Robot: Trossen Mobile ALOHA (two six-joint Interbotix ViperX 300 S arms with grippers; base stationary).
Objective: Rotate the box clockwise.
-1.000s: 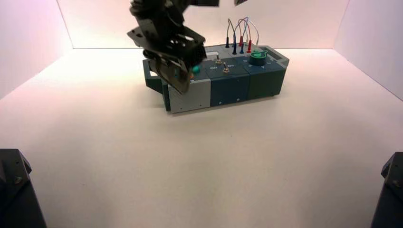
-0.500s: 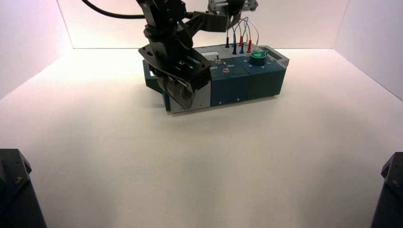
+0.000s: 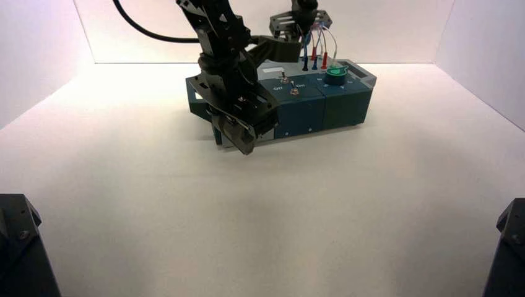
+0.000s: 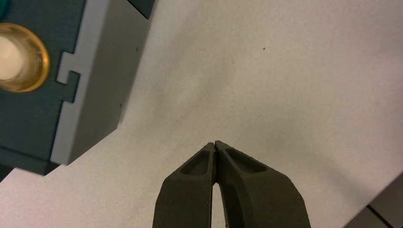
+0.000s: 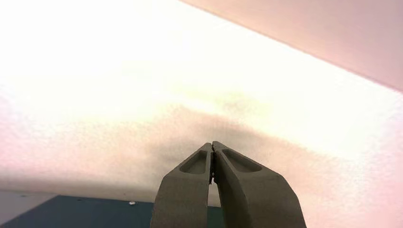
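Observation:
The box (image 3: 322,105) is a long teal and grey panel lying across the far middle of the table, with toggle switches, a green knob (image 3: 335,73) and looped wires (image 3: 319,43) on top. My left gripper (image 3: 246,147) hangs low in front of the box's left end, covering the grey front panel there. In the left wrist view this gripper (image 4: 215,144) is shut on nothing above bare table, apart from the box's grey corner (image 4: 102,80) and a gold-ringed white button (image 4: 12,57). My right arm (image 3: 296,23) reaches down behind the box near the wires. The right gripper (image 5: 212,144) is shut and empty beyond the box's teal edge (image 5: 85,211).
White walls (image 3: 37,49) enclose the table on three sides. Open table surface (image 3: 260,216) stretches in front of the box. Two dark arm bases (image 3: 18,247) sit at the near corners.
My left arm has come down from over the box's left end to its front face. The right arm has lowered behind the box. The box itself has not visibly moved.

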